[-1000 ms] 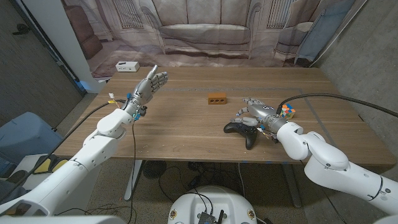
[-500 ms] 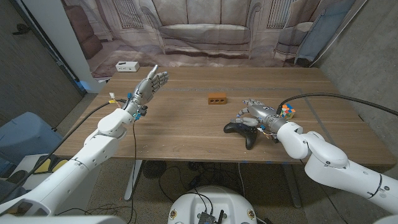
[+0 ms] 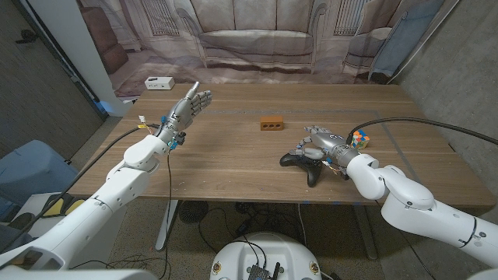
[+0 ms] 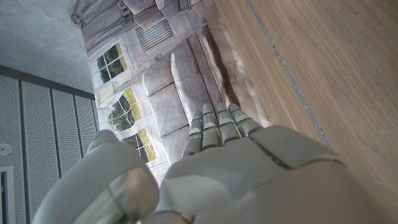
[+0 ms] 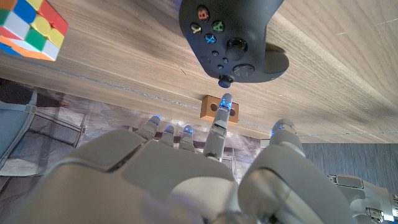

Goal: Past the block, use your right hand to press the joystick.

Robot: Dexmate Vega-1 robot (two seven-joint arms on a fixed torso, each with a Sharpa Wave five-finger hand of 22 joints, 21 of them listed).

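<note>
From the head view we see our right hand [image 3: 317,143] poised over the black game controller [image 3: 302,162] on the wooden table [image 3: 226,159], fingers spread, gripping nothing. The orange block [image 3: 271,122] sits farther back, the colour cube [image 3: 359,139] just beside our wrist, and a white box [image 3: 159,82] at the far left corner. Our left hand [image 3: 189,106] is raised, fingers extended, empty.

In the right wrist view, one fingertip [image 5: 226,99] nearly meets the joystick [image 5: 224,80]; we cannot tell whether it touches.

In the left wrist view, our fingers [image 4: 217,127] lie straight together.
</note>
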